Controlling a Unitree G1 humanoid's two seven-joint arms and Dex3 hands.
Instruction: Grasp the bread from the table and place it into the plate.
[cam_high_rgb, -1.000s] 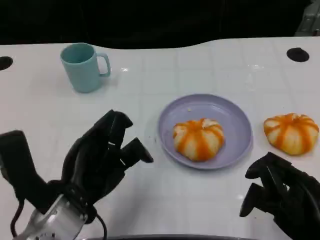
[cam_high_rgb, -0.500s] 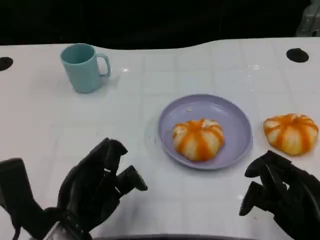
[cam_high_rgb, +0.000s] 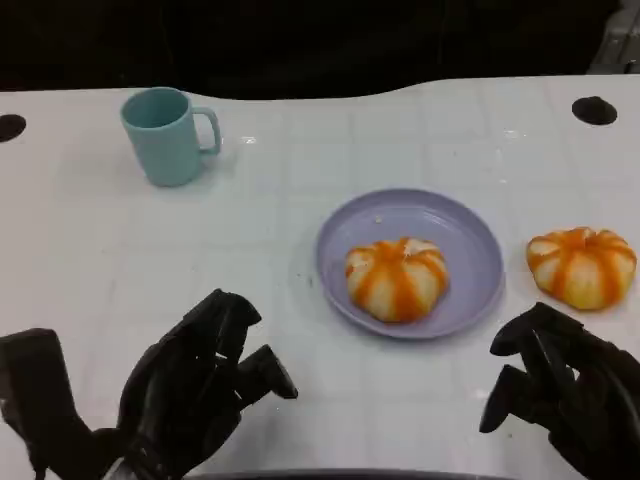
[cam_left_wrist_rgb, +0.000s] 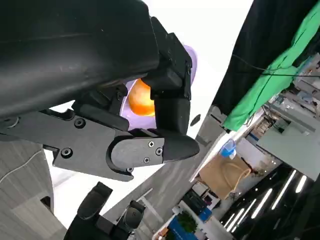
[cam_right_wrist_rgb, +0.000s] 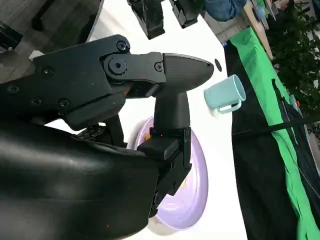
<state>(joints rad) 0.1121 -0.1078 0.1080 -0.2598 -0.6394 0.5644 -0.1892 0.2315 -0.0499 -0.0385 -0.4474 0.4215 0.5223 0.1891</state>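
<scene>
At the bench's near edge: left hand (cam_high_rgb: 195, 385) empty, fingers apart, lower and nearer than a second ago; right hand (cam_high_rgb: 560, 390) empty, fingers loosely curled but apart, unmoved. One bread (cam_high_rgb: 397, 277) on the plate (cam_high_rgb: 470, 240); second bread (cam_high_rgb: 581, 265) just right of it. Mug (cam_high_rgb: 165, 133) far left.

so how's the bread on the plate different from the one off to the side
The bread on the plate sits inside the purple plate, near its front; the other bread lies on the bare table, to the plate's right and apart from its rim. The other bread lies closer to the right hand. Neither is held. Both are round, white with orange stripes, and similar in size.
</scene>
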